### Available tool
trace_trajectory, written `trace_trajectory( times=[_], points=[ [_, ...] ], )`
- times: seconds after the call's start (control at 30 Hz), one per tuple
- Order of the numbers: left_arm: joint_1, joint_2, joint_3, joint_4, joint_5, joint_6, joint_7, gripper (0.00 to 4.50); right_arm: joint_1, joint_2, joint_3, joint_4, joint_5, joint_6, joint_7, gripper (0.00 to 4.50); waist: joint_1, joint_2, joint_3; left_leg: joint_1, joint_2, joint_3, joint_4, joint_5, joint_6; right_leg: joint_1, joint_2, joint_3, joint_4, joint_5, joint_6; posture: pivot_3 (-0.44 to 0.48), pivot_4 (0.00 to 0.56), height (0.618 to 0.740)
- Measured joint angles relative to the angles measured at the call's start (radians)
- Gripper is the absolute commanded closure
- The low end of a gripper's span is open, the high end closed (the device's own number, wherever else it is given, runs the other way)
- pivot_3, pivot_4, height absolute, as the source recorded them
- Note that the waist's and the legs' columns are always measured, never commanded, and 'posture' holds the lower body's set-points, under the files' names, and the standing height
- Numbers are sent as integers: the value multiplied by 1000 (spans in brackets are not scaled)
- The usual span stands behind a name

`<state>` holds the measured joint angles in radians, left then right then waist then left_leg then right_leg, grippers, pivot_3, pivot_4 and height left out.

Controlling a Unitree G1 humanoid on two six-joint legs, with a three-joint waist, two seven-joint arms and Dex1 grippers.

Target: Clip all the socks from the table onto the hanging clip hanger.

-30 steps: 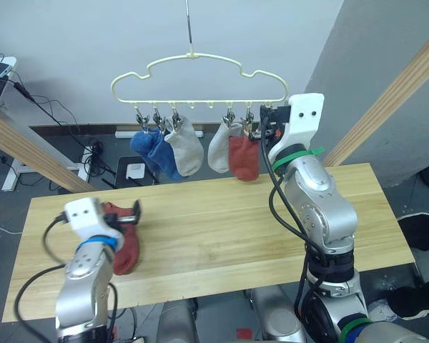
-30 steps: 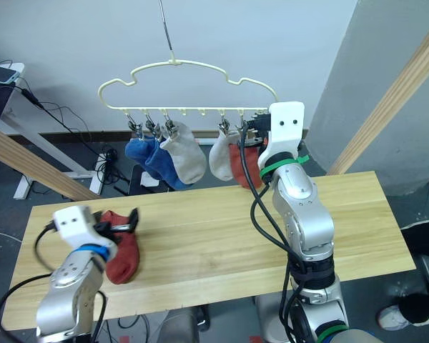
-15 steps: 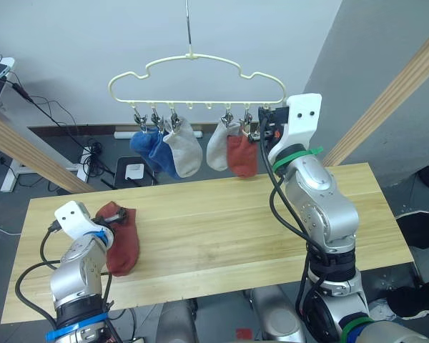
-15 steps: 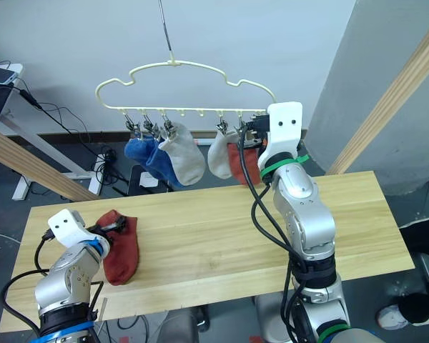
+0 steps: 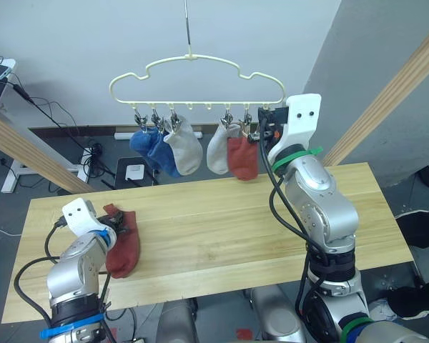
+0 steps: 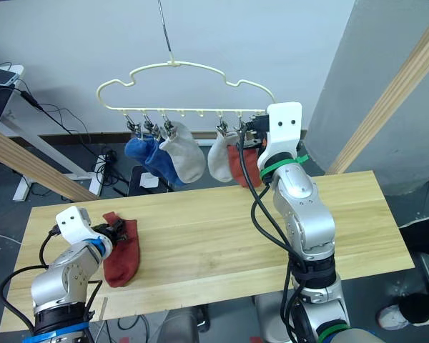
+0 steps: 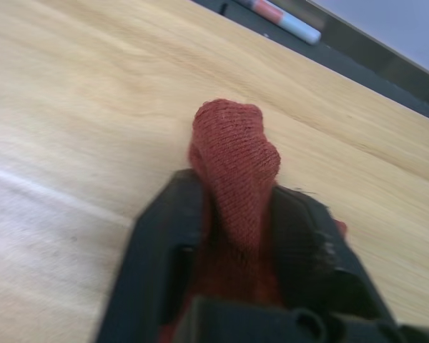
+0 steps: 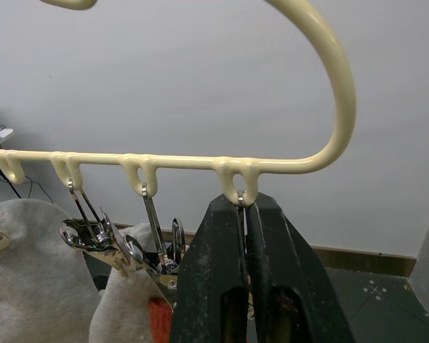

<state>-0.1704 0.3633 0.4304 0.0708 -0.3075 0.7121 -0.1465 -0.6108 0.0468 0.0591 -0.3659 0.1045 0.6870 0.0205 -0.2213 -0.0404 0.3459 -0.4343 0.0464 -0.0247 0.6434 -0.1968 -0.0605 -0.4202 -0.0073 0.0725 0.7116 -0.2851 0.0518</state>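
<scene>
Long light wooden plank table (image 5: 222, 229) carries last rust-red knit sock (image 5: 124, 245), near its left end. Pale yellow cloud-shaped clip hanger (image 5: 200, 80) hangs above, five socks clipped. Left gripper (image 7: 236, 214) pinches sock's bunched edge. Right gripper (image 8: 244, 236) closed on end clip's wire. Sock soft, light, floppy; best grabbed at cuff.

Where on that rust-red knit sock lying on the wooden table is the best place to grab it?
Judging by its pose, the cuff end of the rust-red knit sock, approached from the robot's left: it bunches up off the light wooden table, and the left gripper already pinches that fold.
</scene>
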Motion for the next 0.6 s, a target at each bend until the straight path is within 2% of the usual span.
trace_trajectory(
  times=[0.07,0.1,0.23,0.4,0.5,0.6],
  points=[
    [4,21,-26,7,2,-14,-42,4400,0,0,0,0,0,0,0,4500,0,0,0,0,0,0,0,0,0,0,0,0,0,0,0,-305,320,732],
    [8,39,-49,12,6,-28,-74,4483,0,0,0,0,-1,0,0,4500,0,0,0,0,0,0,-1,0,0,0,0,0,0,0,0,-305,320,732],
    [6,107,-170,25,20,-92,-242,4483,0,0,-2,0,-2,0,-2,4500,2,0,0,0,0,0,-1,0,0,0,-1,0,-2,0,0,-308,320,732],
    [-60,175,-335,-9,38,-264,-494,4483,0,4,-7,0,-2,-1,-8,4500,2,0,0,-2,0,1,-5,0,-1,-1,-1,0,-7,0,0,-314,318,732],
    [-134,183,-428,-100,32,-380,-657,4483,0,4,-12,0,-2,-1,-10,4500,5,0,0,-2,0,1,-11,1,-2,-1,-1,-1,-13,1,-1,-321,316,732],
    [-210,159,-489,-162,18,-443,-733,4483,-2,7,-17,-2,-1,-1,-10,4500,5,0,0,-2,0,2,-14,1,-2,-1,-2,0,-15,1,-1,-329,313,732]
  ],
)
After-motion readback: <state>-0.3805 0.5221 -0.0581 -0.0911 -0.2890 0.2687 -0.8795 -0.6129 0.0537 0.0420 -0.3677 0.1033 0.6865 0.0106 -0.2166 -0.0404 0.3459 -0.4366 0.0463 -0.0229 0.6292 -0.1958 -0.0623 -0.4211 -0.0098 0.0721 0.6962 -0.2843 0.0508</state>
